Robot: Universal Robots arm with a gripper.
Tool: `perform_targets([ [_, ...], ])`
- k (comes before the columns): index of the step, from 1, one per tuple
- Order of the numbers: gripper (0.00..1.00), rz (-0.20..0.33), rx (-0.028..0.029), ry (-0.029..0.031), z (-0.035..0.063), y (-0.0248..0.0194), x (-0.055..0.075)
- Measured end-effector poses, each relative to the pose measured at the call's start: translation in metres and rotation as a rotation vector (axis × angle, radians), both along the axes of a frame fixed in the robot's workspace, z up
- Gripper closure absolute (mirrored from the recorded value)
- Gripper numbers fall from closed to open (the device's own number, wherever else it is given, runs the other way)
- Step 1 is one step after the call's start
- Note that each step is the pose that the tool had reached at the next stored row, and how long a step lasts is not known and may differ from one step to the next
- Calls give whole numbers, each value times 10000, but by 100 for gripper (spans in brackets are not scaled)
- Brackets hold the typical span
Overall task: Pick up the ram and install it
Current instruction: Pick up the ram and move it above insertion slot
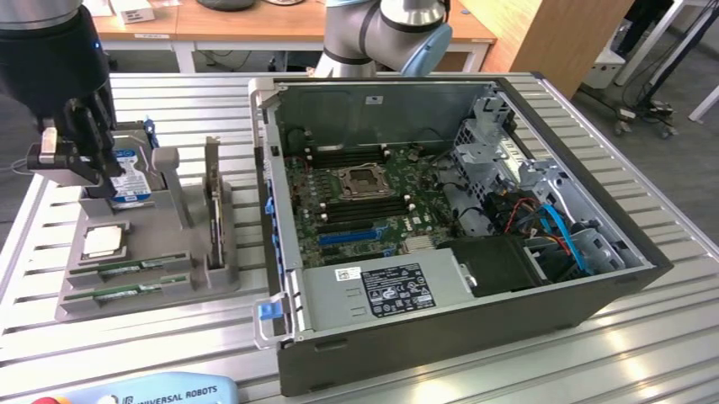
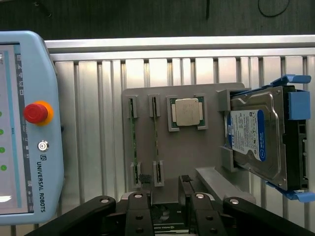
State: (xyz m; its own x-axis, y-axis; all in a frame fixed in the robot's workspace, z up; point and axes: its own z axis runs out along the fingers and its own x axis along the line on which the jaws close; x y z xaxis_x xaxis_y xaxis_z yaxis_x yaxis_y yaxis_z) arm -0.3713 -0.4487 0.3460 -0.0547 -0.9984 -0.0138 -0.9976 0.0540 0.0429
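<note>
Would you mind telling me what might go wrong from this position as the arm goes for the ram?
1. The ram stick stands thin and edge-on beside a second stick; the open gripper might straddle or nudge the wrong one.
2. The hard drive stands close to the gripper on the same fixture; a sideways move could clip it.

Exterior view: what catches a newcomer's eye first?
The open grey computer case with its green motherboard sits in the middle. On the exterior view's left, a black gripper hangs over a grey holder carrying a silver hard drive with a blue label and thin green ram sticks.
</note>
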Motion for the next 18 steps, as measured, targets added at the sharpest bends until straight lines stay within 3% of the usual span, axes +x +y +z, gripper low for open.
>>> perform_targets([
  [18,64,0,0,0,-207,0,0],
])
